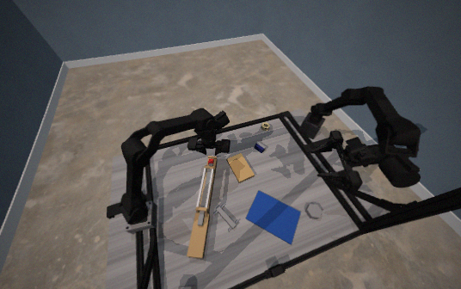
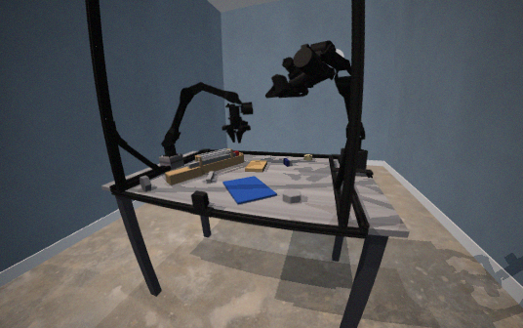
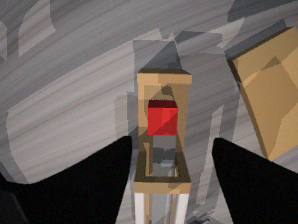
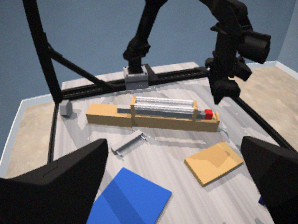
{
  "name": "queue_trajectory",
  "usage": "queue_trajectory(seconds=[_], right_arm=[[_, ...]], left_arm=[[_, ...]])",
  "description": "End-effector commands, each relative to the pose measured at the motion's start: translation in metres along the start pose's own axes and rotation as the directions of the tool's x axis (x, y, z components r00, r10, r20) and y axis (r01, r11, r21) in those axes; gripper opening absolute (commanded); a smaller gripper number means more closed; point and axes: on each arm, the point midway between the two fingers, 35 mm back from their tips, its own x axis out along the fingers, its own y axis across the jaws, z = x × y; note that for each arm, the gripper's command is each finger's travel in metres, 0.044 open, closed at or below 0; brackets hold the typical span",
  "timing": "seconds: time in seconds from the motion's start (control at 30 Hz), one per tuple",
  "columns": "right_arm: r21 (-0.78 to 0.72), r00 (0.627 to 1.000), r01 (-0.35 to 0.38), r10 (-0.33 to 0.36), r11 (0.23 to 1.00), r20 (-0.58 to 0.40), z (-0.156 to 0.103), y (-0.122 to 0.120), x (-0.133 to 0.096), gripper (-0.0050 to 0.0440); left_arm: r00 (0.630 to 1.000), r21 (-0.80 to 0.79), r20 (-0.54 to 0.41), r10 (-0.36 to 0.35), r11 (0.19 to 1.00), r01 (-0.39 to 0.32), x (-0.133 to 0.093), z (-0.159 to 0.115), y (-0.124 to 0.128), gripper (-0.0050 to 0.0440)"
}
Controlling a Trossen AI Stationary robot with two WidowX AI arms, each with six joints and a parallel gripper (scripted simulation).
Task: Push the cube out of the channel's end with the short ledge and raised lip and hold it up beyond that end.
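Note:
The red cube [image 1: 211,162] sits at the far end of the long tan channel [image 1: 204,202], past the tan frame there, on the short ledge before the raised lip; in the left wrist view the cube [image 3: 161,117] lies right at that end. My left gripper [image 1: 211,150] hangs above the cube, fingers pointing down and apart, holding nothing; it also shows in the exterior view [image 2: 236,133] well above the table. My right gripper [image 2: 273,90] is open and empty, high over the table's far right side. In the right wrist view the channel [image 4: 154,112] and the cube [image 4: 208,112] lie far below.
A tan plate [image 1: 240,168], a blue sheet [image 1: 273,216], a small blue block [image 1: 259,146], a yellow ring [image 1: 266,126], a grey hex nut [image 1: 314,210] and a grey metal piece [image 1: 226,216] lie on the table. Black frame posts [image 2: 353,112] stand at the table's edges.

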Motion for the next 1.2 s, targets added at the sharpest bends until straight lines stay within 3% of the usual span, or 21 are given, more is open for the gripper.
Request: queue_trajectory(seconds=[0.0,1.17], right_arm=[[0.001,1.0,0.001,-0.001,1.0,0.004,0.001,0.0,0.0,0.04],[0.001,1.0,0.001,-0.001,1.0,0.004,0.001,0.0,0.0,0.04]], left_arm=[[1.0,0.003,-0.016,0.013,1.0,-0.013,0.008,-0.002,0.002,0.022],[1.0,0.003,-0.016,0.013,1.0,-0.013,0.056,-0.002,0.002,0.022]])
